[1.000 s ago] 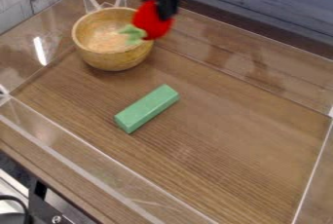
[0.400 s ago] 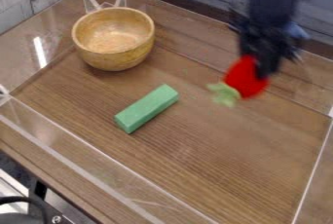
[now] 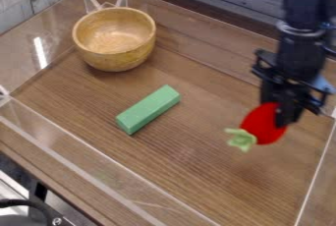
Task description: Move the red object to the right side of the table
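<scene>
The red object (image 3: 264, 125) is a small rounded strawberry-like toy with a light green leafy cap at its lower left. It hangs low over the right part of the brown wood-grain table (image 3: 197, 161). My gripper (image 3: 280, 110) points down from above and is shut on its top. Whether the toy touches the tabletop I cannot tell.
A wooden bowl (image 3: 114, 39) stands at the back left. A green rectangular block (image 3: 148, 109) lies slanted near the middle. Low clear plastic walls edge the table, with the right wall (image 3: 321, 171) close to the gripper.
My gripper has carried the red object from beside the bowl across to the right and down, toward the near right part of the table. Bowl and block stayed put.
</scene>
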{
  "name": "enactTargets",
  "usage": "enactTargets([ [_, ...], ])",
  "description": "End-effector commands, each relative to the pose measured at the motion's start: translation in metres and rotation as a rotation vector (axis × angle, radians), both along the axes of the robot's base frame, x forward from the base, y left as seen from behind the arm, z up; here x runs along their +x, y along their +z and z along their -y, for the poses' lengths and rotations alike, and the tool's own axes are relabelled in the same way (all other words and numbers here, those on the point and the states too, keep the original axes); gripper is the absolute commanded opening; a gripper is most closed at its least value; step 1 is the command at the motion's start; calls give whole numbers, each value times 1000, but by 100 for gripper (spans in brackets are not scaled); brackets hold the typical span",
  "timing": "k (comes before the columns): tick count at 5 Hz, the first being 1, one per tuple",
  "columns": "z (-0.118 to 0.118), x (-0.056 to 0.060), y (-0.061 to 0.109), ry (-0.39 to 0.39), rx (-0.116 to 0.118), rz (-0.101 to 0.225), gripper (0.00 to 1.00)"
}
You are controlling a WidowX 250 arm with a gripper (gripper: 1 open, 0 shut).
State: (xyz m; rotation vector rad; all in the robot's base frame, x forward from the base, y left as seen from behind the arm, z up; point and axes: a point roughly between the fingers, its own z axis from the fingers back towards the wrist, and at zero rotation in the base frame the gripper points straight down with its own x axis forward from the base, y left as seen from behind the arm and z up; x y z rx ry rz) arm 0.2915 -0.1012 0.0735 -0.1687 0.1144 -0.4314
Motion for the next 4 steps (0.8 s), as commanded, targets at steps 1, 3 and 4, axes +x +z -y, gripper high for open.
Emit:
enactTargets([
  [1, -26, 1, 11, 51, -4, 57, 0],
  [3, -33, -6, -11, 46, -4, 30, 0],
  [4, -32, -7, -19, 39, -7, 21, 0],
])
